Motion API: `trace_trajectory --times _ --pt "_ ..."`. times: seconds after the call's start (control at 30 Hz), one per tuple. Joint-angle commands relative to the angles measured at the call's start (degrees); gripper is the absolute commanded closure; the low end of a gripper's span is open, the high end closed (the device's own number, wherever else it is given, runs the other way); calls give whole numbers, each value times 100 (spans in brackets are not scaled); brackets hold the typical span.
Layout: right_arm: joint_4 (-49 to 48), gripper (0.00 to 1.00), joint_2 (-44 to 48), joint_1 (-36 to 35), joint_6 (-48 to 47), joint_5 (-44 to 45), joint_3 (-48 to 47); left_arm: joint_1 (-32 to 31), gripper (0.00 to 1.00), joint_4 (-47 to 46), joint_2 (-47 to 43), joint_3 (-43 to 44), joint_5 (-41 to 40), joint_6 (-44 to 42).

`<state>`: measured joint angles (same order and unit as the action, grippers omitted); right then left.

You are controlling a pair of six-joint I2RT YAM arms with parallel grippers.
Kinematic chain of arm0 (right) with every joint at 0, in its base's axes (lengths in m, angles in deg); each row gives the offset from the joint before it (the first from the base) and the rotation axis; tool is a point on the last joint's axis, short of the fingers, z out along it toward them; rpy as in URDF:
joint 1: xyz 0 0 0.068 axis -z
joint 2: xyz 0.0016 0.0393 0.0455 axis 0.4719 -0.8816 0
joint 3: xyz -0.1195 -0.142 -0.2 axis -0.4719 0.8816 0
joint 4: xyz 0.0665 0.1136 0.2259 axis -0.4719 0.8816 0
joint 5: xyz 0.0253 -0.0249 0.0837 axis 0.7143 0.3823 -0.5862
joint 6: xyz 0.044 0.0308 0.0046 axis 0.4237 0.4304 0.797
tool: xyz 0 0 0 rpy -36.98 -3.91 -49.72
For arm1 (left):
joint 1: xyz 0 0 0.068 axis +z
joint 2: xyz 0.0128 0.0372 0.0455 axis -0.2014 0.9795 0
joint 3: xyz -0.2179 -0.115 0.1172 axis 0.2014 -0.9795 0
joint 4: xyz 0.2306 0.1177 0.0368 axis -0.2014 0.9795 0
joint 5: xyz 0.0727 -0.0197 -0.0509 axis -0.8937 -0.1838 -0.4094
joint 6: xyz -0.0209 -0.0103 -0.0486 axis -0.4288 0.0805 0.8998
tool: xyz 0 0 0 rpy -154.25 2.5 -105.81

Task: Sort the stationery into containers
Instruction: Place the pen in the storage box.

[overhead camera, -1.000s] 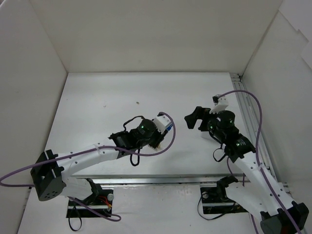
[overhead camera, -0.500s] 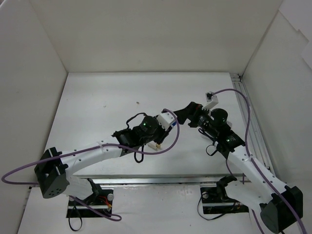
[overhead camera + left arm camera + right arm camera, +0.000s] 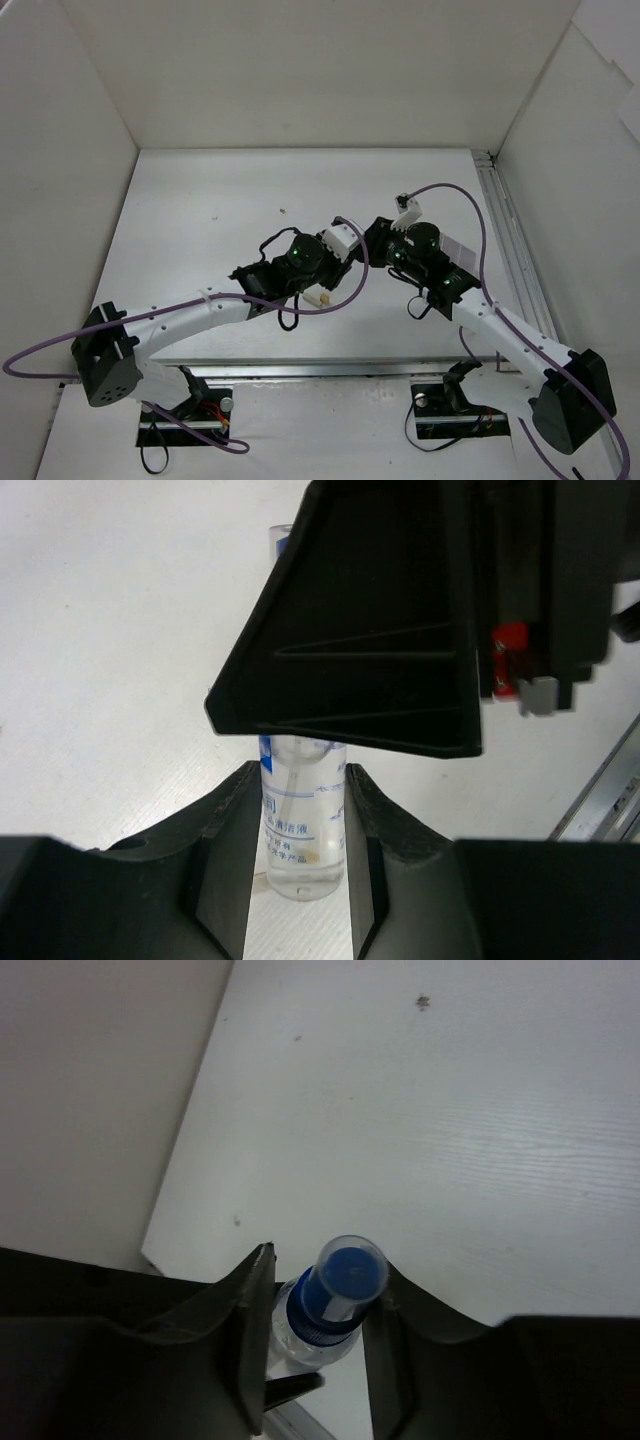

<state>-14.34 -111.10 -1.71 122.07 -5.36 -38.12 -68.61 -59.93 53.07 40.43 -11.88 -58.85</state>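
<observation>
Two wrist views are showing what the top view is hiding: from above, the left gripper [image 3: 345, 250] and the right gripper [image 3: 376, 238] are meeting nose to nose over the table [image 3: 200, 200], about midway between its near and far edges and somewhat toward its right edge, and their black bodies are covering whatever lies between them. The top view is also showing a beige piece [image 3: 322, 298] lying on the table under the left arm. The left wrist view is showing the tube [image 3: 300, 830] sitting lengthwise in the left gripper [image 3: 302, 780], whose fingers are pressing on both of its sides, clamped on it. The right gripper's dark body is filling the upper part of that view. The right wrist view is looking almost end-on at the blue cap [image 3: 338, 1278], with the right gripper [image 3: 322, 1260] standing narrowly on either side of it. Whether it is actually squeezing the cap is not clear. The tube's long axis is running from the left gripper toward the right one, base at the left palm, cap pointing into the right gripper.
</observation>
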Motion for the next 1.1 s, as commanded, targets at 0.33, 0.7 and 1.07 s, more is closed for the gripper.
trace_trajectory --times 0.33,0.7,1.07 --pt "946 100 885 -107 -463 2060 -718 30 17 -511 -93 487 17 210" --pt "2574 100 2258 587 -1149 5885 -832 618 0 -318 -1235 -805 -554 982" --pt "2690 100 775 1141 -1237 7055 -1166 1647 0 201 -1069 -1272 341 1845"
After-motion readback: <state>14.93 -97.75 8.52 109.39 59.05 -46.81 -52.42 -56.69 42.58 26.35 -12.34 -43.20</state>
